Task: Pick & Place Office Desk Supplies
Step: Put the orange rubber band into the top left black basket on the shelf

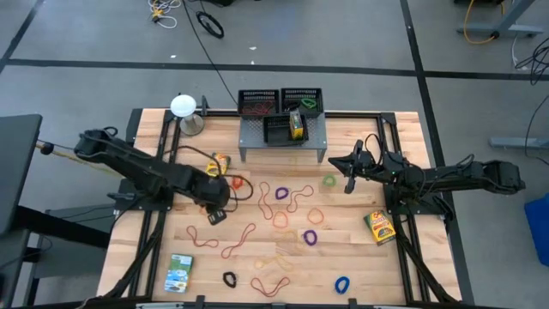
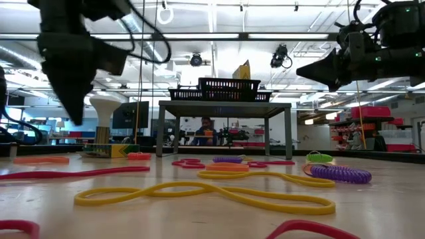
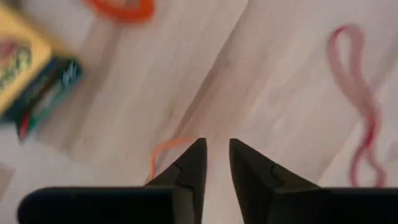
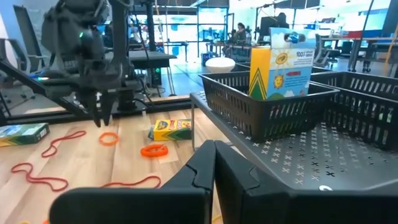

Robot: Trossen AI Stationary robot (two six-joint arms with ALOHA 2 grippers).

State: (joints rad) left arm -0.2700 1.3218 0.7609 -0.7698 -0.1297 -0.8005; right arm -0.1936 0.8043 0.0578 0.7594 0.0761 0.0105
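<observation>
Rubber bands in orange, red, purple, green, black and blue lie scattered flat on the wooden table (image 1: 154,257). My left gripper (image 1: 216,215) points down above the table left of centre, slightly open and empty (image 3: 216,155). It hangs clear of the wood (image 2: 72,113). An orange band (image 3: 163,152) lies on the table beside one fingertip. A yellow-green box (image 3: 25,68) lies nearby. My right gripper (image 1: 348,182) is held level right of the grey shelf (image 1: 283,146), shut and empty (image 4: 214,163).
Black mesh trays (image 1: 257,103) stand on the shelf at the far middle, one holding an upright yellow box (image 4: 280,62). More boxes lie at the near left (image 1: 179,272) and the right (image 1: 379,226). A white ball on a stand (image 1: 182,106) is at the far left.
</observation>
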